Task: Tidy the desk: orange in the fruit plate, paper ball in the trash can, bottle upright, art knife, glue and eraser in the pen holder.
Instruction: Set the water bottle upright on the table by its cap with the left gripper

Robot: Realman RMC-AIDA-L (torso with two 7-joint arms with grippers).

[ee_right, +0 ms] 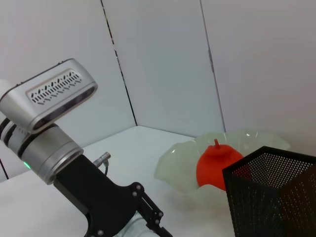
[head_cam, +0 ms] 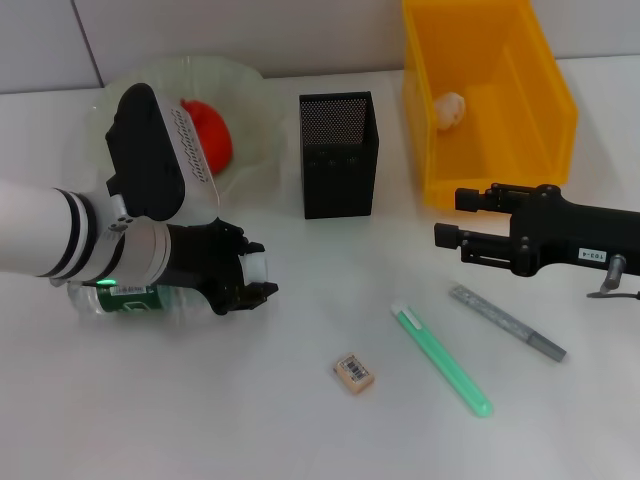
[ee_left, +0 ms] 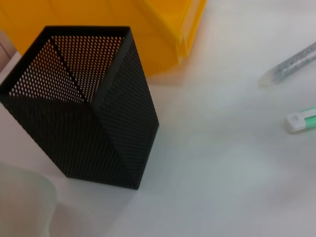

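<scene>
A clear bottle (head_cam: 130, 300) with a green label lies on its side at the left, white cap pointing right. My left gripper (head_cam: 250, 272) is shut on its neck by the cap. The orange (head_cam: 205, 130) rests in the pale fruit plate (head_cam: 255, 100). The paper ball (head_cam: 450, 108) lies inside the yellow trash can (head_cam: 560, 90). The black mesh pen holder (head_cam: 338, 155) stands upright between them. The eraser (head_cam: 353, 372), a green stick with a white cap (head_cam: 440, 360) and a grey glittery stick (head_cam: 505, 322) lie loose; I cannot tell art knife from glue. My right gripper (head_cam: 455, 218) hovers open, holding nothing.
The pen holder (ee_left: 98, 118) stands close in front of the left wrist camera, the yellow bin (ee_left: 148, 29) behind it. The ends of the grey stick (ee_left: 291, 66) and the green stick (ee_left: 302, 120) show beside it. Bare table lies along the front edge.
</scene>
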